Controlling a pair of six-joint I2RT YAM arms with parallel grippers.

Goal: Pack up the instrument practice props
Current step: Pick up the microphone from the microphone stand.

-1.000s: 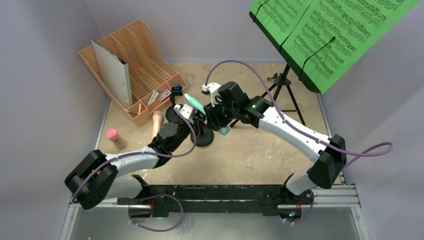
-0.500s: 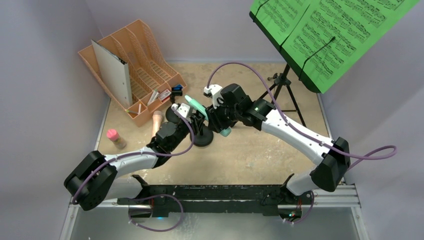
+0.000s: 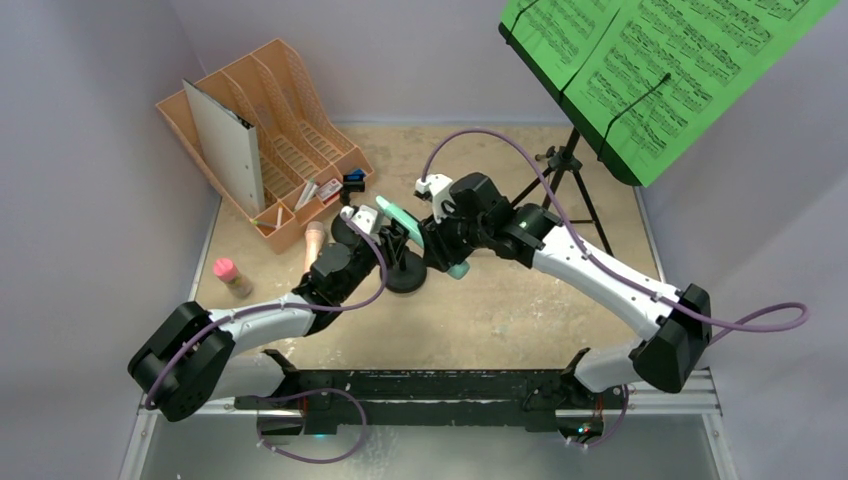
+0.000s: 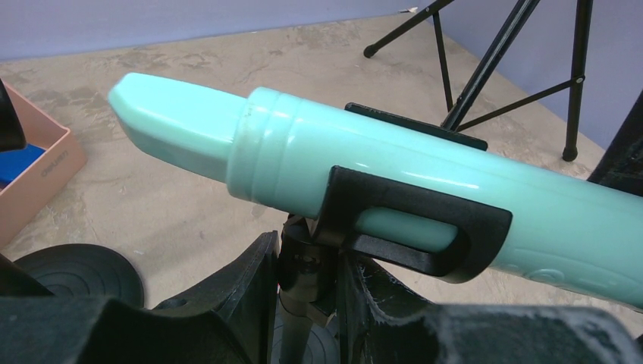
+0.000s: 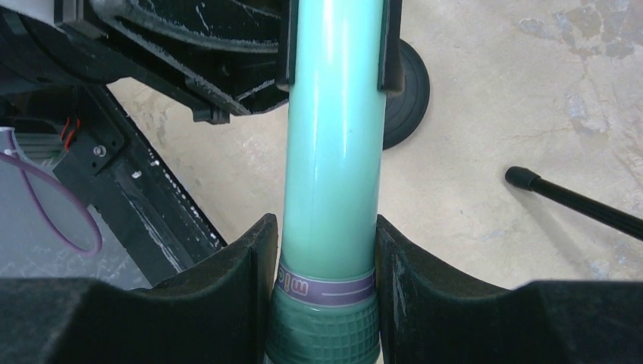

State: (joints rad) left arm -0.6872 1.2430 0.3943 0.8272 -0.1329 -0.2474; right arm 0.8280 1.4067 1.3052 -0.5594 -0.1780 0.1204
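The teal toy microphone (image 3: 397, 215) sits in the black clip (image 4: 409, 227) of a short round-based clip pole (image 3: 405, 275) at mid-table. My left gripper (image 3: 385, 242) is shut on the pole's stem (image 4: 307, 280) just under the clip. My right gripper (image 3: 440, 245) is shut on the microphone's body (image 5: 334, 152) near its dark green head. A second round base (image 3: 345, 230) stands just behind. A pink-lidded bottle stands at the left. The black tripod (image 3: 570, 180) carries green sheet-music pages (image 3: 650, 70) at the back right.
The orange slotted file rack (image 3: 290, 150) with a grey binder (image 3: 225, 130) stands at the back left. A pale pink cylinder (image 3: 314, 245) lies in front of it. A tripod foot (image 5: 569, 201) rests close to the right of my right gripper. Walls close three sides.
My right arm has shifted slightly right and toward the near edge, taking the teal microphone's head with it. The left gripper holds its place on the pole.
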